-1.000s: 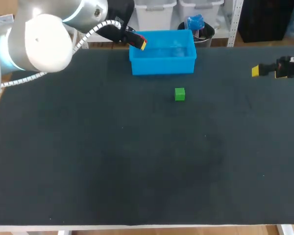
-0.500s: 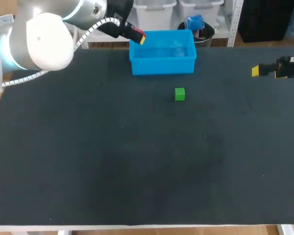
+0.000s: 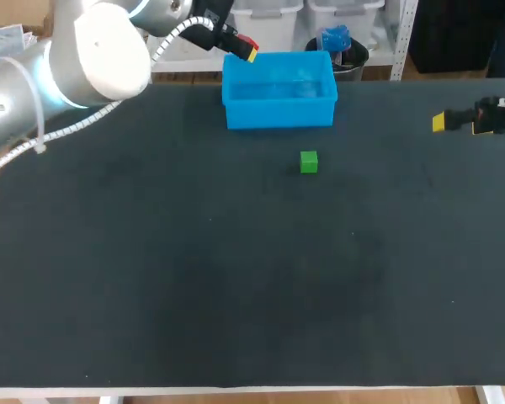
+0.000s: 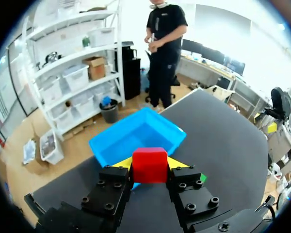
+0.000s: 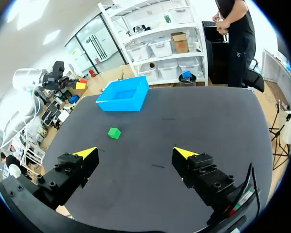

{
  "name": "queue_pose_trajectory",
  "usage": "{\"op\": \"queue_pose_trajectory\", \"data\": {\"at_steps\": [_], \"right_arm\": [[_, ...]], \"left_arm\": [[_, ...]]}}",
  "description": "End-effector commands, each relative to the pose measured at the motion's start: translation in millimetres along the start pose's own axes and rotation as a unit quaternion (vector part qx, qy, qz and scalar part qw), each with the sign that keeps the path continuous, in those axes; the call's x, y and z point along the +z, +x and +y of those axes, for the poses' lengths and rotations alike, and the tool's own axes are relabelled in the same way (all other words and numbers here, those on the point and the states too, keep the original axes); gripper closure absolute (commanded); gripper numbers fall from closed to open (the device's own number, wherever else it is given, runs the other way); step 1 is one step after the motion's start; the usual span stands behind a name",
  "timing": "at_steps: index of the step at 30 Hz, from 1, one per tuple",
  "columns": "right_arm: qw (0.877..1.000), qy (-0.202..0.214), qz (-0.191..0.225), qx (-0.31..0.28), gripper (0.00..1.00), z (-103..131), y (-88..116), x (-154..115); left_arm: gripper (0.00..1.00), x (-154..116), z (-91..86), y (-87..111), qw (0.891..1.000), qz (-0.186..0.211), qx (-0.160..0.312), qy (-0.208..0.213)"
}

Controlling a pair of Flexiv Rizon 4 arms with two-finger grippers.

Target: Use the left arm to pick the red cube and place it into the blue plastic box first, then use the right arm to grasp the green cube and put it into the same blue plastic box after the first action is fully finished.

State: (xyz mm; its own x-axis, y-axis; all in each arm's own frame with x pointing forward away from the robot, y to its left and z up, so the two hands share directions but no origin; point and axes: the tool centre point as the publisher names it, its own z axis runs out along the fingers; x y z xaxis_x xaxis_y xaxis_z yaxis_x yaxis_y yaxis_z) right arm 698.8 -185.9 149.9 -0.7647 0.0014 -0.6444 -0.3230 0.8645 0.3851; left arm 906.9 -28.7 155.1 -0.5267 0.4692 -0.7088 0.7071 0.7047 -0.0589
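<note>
My left gripper (image 3: 248, 48) is shut on the red cube (image 4: 149, 164), held in the air just off the upper left corner of the blue plastic box (image 3: 279, 89). In the left wrist view the blue plastic box (image 4: 136, 138) lies ahead of and below the cube, with nothing showing inside it. The green cube (image 3: 309, 162) sits on the dark table a little in front of the box, also visible as the green cube (image 5: 114, 132) in the right wrist view. My right gripper (image 3: 438, 122) hangs open at the table's right edge, its fingers (image 5: 86, 153) wide apart and holding nothing.
The dark table (image 3: 236, 278) stretches bare in front of the green cube. The blue plastic box (image 5: 123, 94) stands near the table's far edge.
My left arm has lifted the red cube higher and slightly right, from beside the box's left wall to above its upper left corner. The right arm and the green cube have stayed put.
</note>
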Motion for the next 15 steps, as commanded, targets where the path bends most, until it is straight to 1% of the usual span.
{"op": "queue_pose_trajectory", "data": {"at_steps": [1, 7, 15], "right_arm": [[1.0, 0.002, 0.0, 0.0, 0.0, 0.3, -0.2, 0.4], [1.0, 0.002, 0.0, 0.0, 0.0, 0.3, -0.2, 0.4], [1.0, 0.002, 0.0, 0.0, 0.0, 0.3, -0.2, 0.4]], "left_arm": [[1.0, 28.8, 14.3, -10.7, 1.0, 0.002, 0.002, 0.013], [1.0, 41.1, 24.8, -14.7, 1.0, -0.001, -0.001, 0.019], [1.0, 54.7, 32.1, -17.6, 1.0, 0.003, 0.0, 0.028]]}}
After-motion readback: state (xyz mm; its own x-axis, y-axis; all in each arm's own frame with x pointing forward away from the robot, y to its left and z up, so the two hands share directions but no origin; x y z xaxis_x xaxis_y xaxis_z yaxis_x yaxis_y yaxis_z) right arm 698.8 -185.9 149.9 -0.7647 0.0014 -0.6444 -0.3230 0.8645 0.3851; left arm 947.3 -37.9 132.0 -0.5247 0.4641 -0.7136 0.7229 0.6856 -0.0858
